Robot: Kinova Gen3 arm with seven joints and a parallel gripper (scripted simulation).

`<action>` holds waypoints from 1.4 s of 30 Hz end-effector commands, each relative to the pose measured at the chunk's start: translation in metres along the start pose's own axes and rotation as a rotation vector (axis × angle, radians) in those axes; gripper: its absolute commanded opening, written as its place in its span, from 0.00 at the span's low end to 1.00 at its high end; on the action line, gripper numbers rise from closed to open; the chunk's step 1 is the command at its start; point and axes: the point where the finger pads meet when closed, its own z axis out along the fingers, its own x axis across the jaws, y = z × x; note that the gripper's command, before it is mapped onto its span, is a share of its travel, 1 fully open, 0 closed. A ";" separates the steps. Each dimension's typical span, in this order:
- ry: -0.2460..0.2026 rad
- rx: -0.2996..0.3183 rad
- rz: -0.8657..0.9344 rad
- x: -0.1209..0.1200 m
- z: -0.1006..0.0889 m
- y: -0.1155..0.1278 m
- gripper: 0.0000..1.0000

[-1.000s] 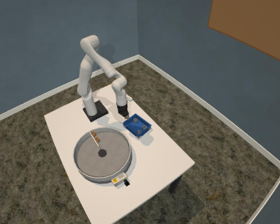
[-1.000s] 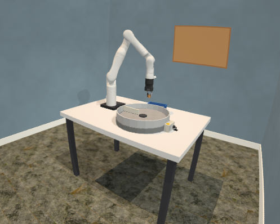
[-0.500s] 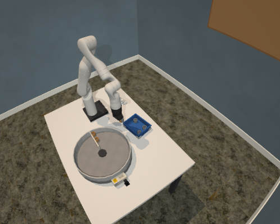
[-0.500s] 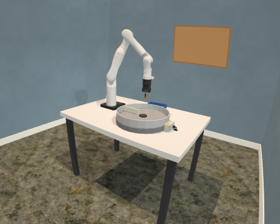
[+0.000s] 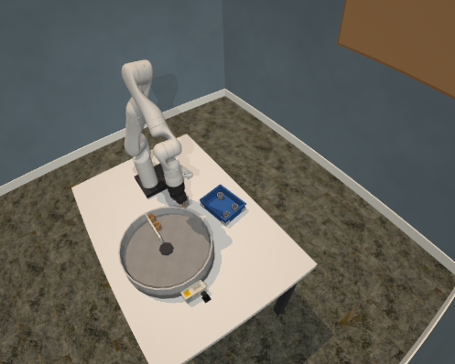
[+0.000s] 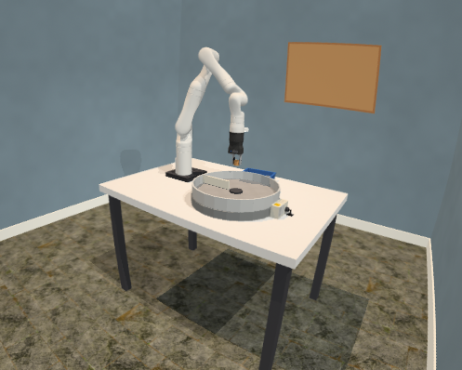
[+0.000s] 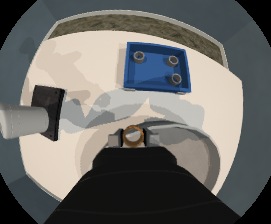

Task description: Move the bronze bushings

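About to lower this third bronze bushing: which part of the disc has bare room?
Open: the disc between hub and front and right rim. Crowded: the back-left by the divider bar, where two bronze bushings stand. The claw holds its bushing over the back rim.

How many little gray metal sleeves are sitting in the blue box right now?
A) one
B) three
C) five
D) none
B: the top view shows three gray steel bushings inside the blue crate, and the wrist view shows the same three.

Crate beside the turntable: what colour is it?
Blue; the crate shows best in the top view.
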 end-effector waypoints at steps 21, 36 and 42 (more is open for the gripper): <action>0.001 0.000 0.025 -0.014 0.000 0.125 0.00; 0.001 0.000 0.025 -0.022 0.000 0.189 0.00; 0.001 0.000 0.025 -0.024 0.000 0.212 0.00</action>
